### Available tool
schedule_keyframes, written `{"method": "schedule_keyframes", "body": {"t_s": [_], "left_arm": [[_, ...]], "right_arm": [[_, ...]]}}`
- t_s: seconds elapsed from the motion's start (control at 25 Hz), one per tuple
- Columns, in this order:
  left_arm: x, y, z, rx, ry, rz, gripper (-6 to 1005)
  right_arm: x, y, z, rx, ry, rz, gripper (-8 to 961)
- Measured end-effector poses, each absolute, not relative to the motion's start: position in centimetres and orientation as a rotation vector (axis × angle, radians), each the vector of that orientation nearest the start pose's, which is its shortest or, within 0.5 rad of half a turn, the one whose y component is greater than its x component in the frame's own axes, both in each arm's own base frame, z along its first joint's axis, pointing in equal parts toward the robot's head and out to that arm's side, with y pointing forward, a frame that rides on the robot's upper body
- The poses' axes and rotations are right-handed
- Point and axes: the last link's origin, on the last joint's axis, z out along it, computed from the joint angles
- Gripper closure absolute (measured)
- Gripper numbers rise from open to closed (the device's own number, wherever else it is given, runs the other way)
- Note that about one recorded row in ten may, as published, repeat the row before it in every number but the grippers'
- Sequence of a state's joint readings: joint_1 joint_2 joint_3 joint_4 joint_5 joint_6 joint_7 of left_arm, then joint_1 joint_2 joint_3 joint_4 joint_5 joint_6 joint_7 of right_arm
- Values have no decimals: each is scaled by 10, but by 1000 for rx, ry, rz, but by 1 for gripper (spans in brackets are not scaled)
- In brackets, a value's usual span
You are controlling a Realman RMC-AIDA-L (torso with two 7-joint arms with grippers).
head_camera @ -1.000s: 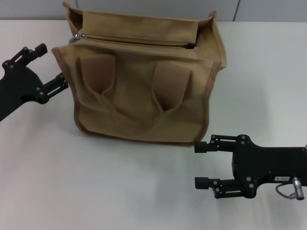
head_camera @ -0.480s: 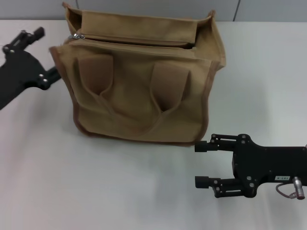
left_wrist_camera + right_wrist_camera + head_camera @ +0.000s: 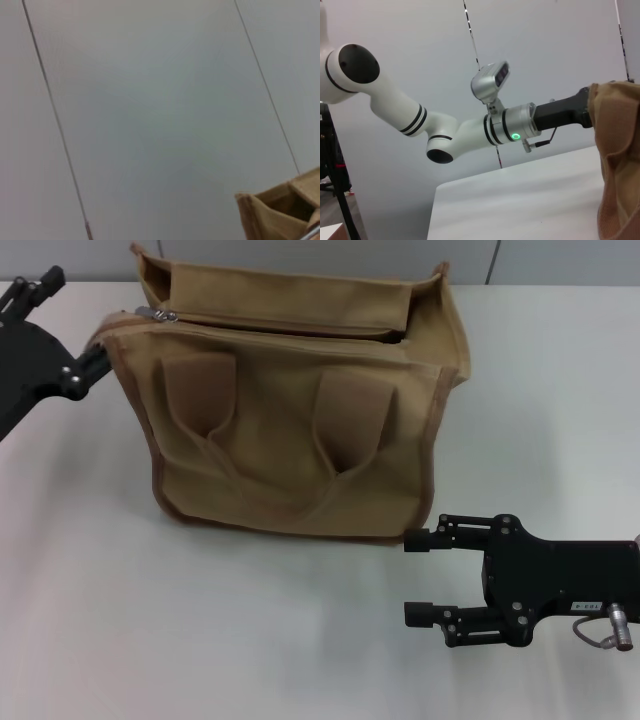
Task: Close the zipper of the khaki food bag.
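The khaki food bag stands upright at the table's middle back, its two handles hanging over the front. The zipper runs along the top seam, and its silver pull tab sits at the left end. The top gapes open behind the zip line. My left gripper is open beside the bag's upper left corner, with its lower finger against the bag's left edge, a little left of the pull tab. My right gripper is open and empty, low over the table just in front of the bag's right bottom corner. The left wrist view shows only the bag's corner.
The white table stretches in front of and to both sides of the bag. A grey panelled wall stands behind. The right wrist view shows my left arm reaching to the bag's edge.
My left gripper has moved back and up along the bag's left side to its top corner. The bag's left edge has shifted slightly. The right gripper has barely moved.
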State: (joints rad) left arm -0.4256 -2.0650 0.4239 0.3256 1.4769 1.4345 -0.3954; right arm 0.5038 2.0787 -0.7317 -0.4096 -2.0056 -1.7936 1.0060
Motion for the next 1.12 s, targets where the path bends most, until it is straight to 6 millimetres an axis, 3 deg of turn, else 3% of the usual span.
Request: {"method": "schedule_keyframes", "body": {"t_s": [0.24, 0.36, 0.6, 0.8, 1.0, 1.12], "left_arm": [[-315, 317, 26, -1952, -35, -702, 236], [-314, 316, 23, -1952, -30, -698, 420], [-313, 313, 17, -1964, -20, -699, 665], [-312, 311, 16, -1959, -26, -717, 823], [-307, 308, 18, -1940, -4, -768, 982], [-302, 304, 20, -1918, 10, -827, 982]], "right_arm": [[256, 263, -39, -2959, 324, 996, 211], [256, 263, -39, -2959, 322, 997, 211], [255, 262, -39, -2959, 325, 1009, 211], [251, 264, -39, -2941, 350, 1057, 212], [236, 264, -26, -2873, 377, 1275, 212], [224, 268, -17, -2834, 434, 1415, 213]]}}
